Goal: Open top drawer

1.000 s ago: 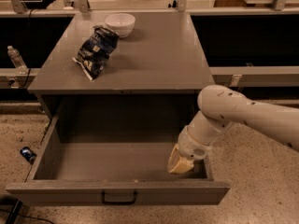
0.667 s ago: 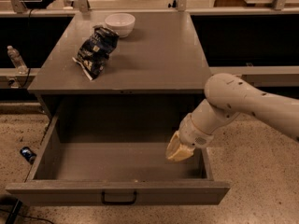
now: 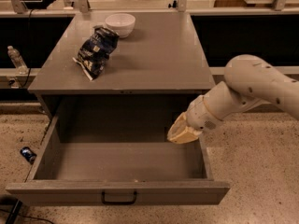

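Note:
The top drawer (image 3: 117, 193) is a wide gray drawer pulled far out of the gray cabinet (image 3: 154, 59). Its inside is bare. A small black loop handle (image 3: 119, 199) sits in the middle of its flat front. My gripper (image 3: 180, 132) is at the end of a white arm that comes in from the right. It hangs over the drawer's right rear corner, just above the right side wall. It is well away from the handle and holds nothing that shows.
On the cabinet top lie a dark blue chip bag (image 3: 96, 51) and a white bowl (image 3: 120, 23). A plastic bottle (image 3: 16, 59) stands on a ledge at the left. A small dark object (image 3: 27, 154) lies on the speckled floor left of the drawer.
My gripper has risen and drawn back to the right, from low inside the drawer's right side up to its right rear corner. The drawer has stayed open and not moved.

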Tool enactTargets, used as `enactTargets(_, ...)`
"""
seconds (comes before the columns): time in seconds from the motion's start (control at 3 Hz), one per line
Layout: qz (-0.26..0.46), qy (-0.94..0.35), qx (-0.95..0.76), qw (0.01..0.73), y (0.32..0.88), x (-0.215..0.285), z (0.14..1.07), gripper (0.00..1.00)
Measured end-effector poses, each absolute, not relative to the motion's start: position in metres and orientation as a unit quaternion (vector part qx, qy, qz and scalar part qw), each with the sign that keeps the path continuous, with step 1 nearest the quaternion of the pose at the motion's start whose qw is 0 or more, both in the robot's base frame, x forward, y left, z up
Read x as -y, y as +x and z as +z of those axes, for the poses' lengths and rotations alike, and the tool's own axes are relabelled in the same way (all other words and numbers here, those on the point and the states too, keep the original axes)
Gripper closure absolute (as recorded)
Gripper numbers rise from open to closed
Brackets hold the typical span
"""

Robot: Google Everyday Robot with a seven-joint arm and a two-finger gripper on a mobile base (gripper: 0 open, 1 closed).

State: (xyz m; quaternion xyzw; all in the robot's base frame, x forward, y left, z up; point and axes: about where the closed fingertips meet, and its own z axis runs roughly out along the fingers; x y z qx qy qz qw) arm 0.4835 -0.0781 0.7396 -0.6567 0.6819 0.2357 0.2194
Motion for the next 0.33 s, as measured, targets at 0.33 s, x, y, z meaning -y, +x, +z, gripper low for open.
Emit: enactTargets(0.33, 0.238, -0.657, -0.681, 0.219, 0.4824, 0.0760, 0.7391, 0.55)
